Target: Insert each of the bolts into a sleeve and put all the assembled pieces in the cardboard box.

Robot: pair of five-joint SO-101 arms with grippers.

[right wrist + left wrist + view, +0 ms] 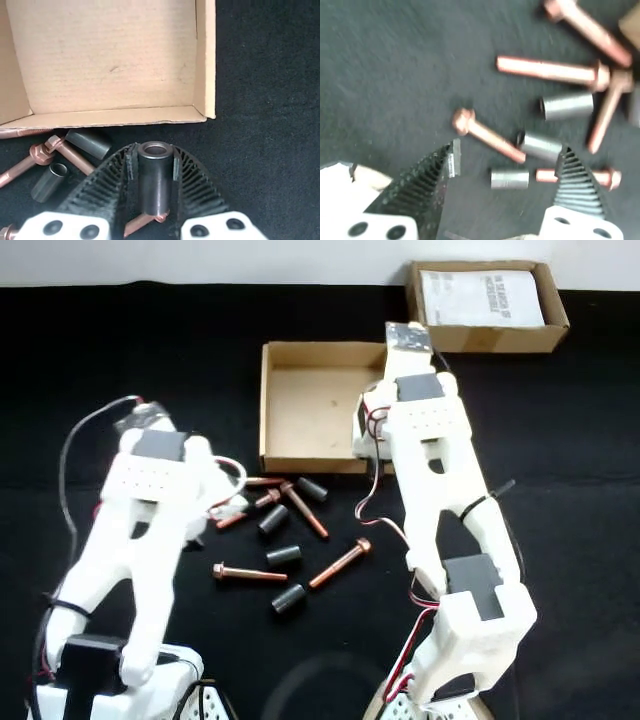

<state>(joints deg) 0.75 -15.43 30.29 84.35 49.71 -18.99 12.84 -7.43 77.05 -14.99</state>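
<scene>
**Sleeve clamped in front of the box, loose parts waiting**

The right tool is closed on a dark sleeve, which stands upright between its toothed fingers with the open end up. Just ahead of this tool is the cardboard box, and the part of its floor that shows carries no piece. A copper end shows at the lower end of the sleeve, but it is a loose bolt lying on the worktop behind, and no bolt is inside the sleeve yet. Once a bolt is seated, the next move calls for raising the piece over the box wall, going forward, and opening the tool above the floor. But a bolt must first be pushed home.

The left tool has its fingers apart, low over the black worktop. A short loose sleeve lies between them, and one bolt is just beyond the fingertips. More bolts and sleeves lie further ahead, some blurred or cut off by the frame. In the high view the right arm lies across one wall of the box and hides that part.
</scene>
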